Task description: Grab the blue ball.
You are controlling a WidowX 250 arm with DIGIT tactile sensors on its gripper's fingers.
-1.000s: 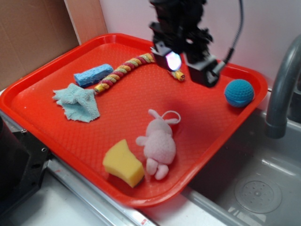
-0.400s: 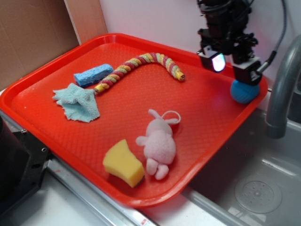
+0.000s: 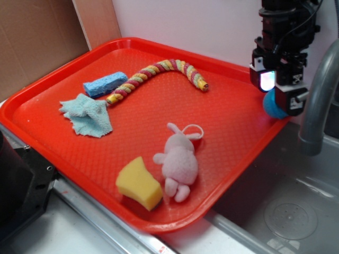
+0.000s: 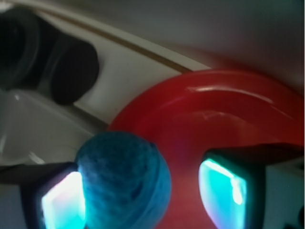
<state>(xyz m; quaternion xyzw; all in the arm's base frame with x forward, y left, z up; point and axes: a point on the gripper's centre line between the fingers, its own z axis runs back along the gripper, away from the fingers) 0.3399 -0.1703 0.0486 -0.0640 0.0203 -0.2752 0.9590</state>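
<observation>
Straddling blue ball (image 4: pixel 125 183), pincer (image 3: pixel 279 90), faucet (image 3: pixel 318 100) beside

Exterior view bright, even, sharp; soft shadows under the toys on the glossy red plastic tray (image 3: pixel 79 153), faint sheen along its rim. Wrist view dim, soft-focused, heavily blurred toward the edges. The gripper's pads (image 4: pixel 224 186) glow blown-out cyan beside the knitted teal-blue ball (image 4: pixel 126 183); dark shapes above the ball possibly a faucet.

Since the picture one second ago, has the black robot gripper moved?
Yes. The gripper has moved right, from above the striped rope to the red tray's right corner, at the blue knitted ball.
</observation>
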